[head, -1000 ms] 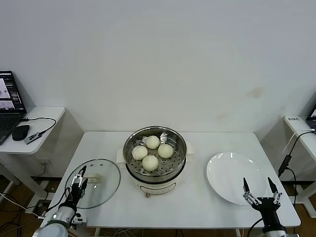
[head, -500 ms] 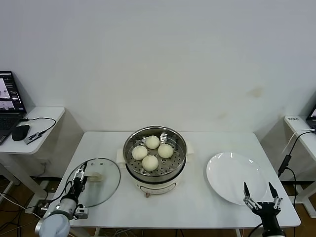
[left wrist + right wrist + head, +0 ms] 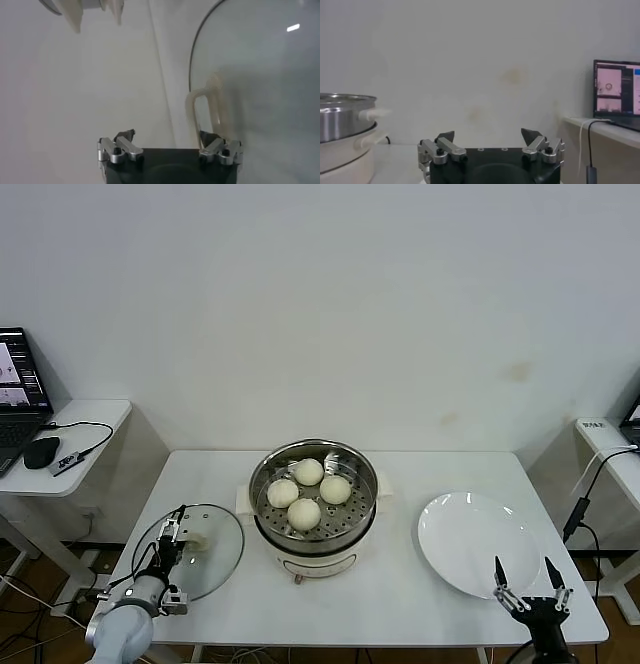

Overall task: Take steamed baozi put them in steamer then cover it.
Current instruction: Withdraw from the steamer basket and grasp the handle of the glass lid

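Left gripper gapes wide over the cover, whose cream handle its wrist view shows

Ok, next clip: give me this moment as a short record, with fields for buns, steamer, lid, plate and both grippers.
buns: four small round cream-white buns sit inside the steamer
steamer: round shiny stainless-steel basket on a white pot base, uncovered
lid: round clear glass lid with a cream handle lies flat on the white table, left of the steamer
plate: flat white plate, right of the steamer, nothing on it
left gripper: jaws open, at the lid's handle, not closed on it
right gripper: jaws open, at the plate's near edge, holding nothing
stage: buns loaded, covering not yet done
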Tool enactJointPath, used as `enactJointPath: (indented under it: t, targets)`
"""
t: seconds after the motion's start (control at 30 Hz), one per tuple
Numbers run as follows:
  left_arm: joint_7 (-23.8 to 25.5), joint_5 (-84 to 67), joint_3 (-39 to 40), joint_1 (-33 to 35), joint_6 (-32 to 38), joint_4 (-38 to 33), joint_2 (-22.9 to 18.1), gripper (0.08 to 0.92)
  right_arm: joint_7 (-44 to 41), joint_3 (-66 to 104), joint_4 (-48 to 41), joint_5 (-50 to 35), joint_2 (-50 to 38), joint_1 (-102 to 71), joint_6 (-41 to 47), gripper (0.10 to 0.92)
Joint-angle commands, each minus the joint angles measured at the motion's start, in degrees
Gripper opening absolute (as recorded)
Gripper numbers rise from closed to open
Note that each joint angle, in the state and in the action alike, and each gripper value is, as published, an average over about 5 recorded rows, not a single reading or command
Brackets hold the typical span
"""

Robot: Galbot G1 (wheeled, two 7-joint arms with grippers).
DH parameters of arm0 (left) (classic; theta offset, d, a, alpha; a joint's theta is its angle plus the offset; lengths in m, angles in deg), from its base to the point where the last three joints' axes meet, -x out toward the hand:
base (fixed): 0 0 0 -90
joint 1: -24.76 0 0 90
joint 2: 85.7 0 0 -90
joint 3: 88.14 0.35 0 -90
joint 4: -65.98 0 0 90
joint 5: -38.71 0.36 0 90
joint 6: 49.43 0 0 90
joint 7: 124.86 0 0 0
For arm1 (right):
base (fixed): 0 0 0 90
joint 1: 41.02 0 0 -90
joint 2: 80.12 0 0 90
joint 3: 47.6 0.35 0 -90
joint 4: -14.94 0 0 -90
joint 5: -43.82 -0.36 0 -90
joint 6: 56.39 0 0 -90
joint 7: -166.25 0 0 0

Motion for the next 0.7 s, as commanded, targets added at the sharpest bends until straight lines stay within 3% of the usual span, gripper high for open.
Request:
enactJointPath:
  t: [0.03, 0.17, 0.47, 0.7]
  targets:
    - [-0.8, -1.8, 0.9, -2.4, 0.0, 3.0, -0.4, 0.822, -0.1, 0.0, -0.4, 0.0, -0.1, 0.1, -0.1, 0.823]
    - [-0.6, -2.0, 1.0, -2.4, -0.1, 3.5, -0.6, 0.784, -0.1, 0.0, -0.8, -0.2, -0.4, 0.4, 0.0, 0.823]
    - [-0.7, -3.4, 0.7, -1.6, -0.1, 3.7, -0.9, 0.534, -0.3, 0.1, -1.1, -0.7, -1.4, 0.6, 0.1, 0.823]
    - [-1.0, -5.7, -0.3, 0.4, -0.2, 0.0, -0.6, 0.326, -0.3, -0.3, -1.0, -0.6, -2.0, 0.6, 0.2, 0.823]
